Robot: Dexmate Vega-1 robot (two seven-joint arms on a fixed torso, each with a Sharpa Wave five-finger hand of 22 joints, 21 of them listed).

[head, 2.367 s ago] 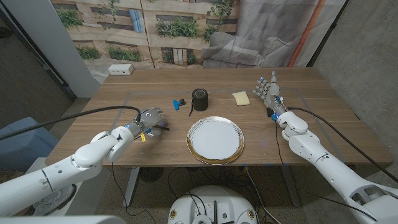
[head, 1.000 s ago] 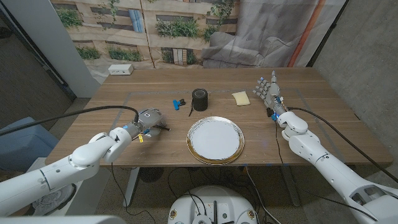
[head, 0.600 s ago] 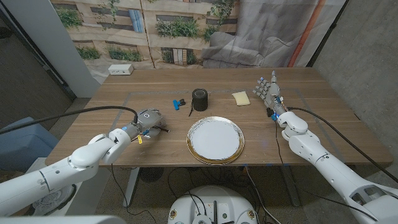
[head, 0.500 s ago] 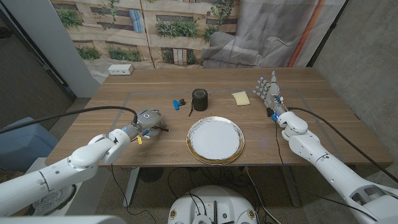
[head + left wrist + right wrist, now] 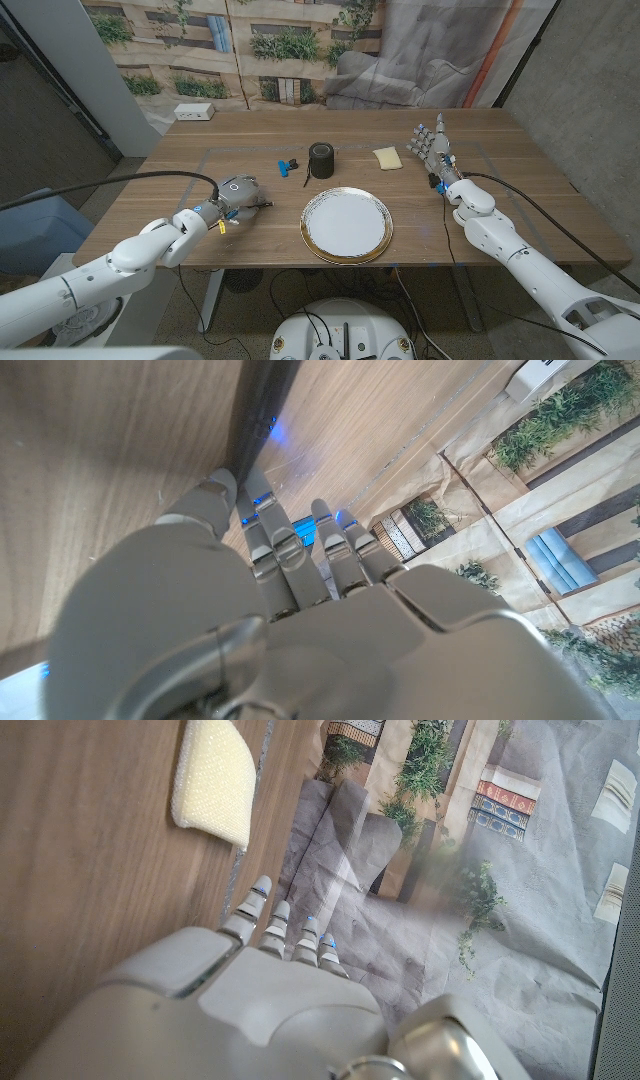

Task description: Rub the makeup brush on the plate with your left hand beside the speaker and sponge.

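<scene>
While brush (image 5: pixel 291 167) lies beyond fingers (image 5: pixel 258 201)

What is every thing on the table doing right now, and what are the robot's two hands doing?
Round white plate with gold rim: empty, flat on table.
Black cylinder speaker: standing upright.
Yellow sponge: lying flat, untouched.
Blue-and-black object: lying beside the speaker, not held.
White box: lying at the far left corner.
Left hand: fingers curled, closing on the dark makeup brush.
Right hand: open, fingers spread, holding nothing.
</scene>
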